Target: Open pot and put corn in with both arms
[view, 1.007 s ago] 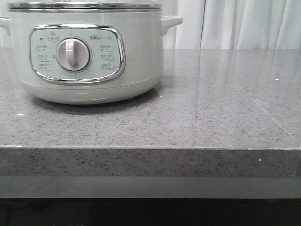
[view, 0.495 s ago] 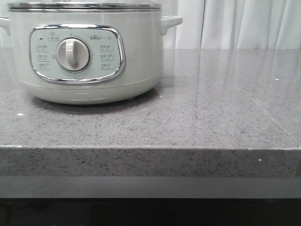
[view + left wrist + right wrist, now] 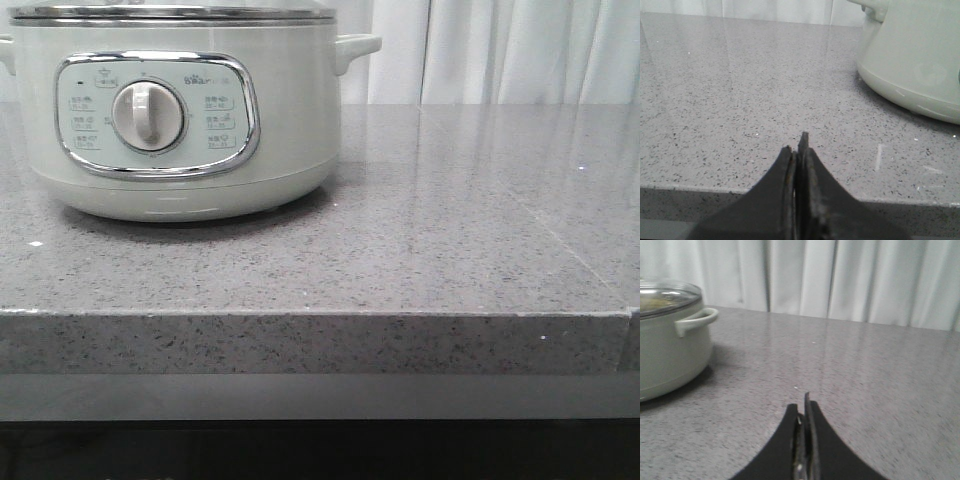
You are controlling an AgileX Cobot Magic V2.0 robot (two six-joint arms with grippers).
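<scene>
The pale green-white pot (image 3: 180, 110) stands at the back left of the grey stone counter, its steel-rimmed lid (image 3: 170, 13) on and its dial (image 3: 148, 116) facing me. It also shows in the left wrist view (image 3: 912, 57) and in the right wrist view (image 3: 667, 345), where the glass lid (image 3: 665, 295) is down. My left gripper (image 3: 797, 145) is shut and empty near the counter's front edge, apart from the pot. My right gripper (image 3: 802, 407) is shut and empty over bare counter, apart from the pot's side handle (image 3: 696, 321). No corn is in view. Neither gripper shows in the front view.
The grey speckled counter (image 3: 430, 230) stretches to the right of the pot. Its front edge (image 3: 320, 315) runs across the front view. White curtains (image 3: 840, 280) hang behind the counter.
The front view has shifted a little: the pot and counter now sit slightly further left in it. Nothing else has visibly moved.
</scene>
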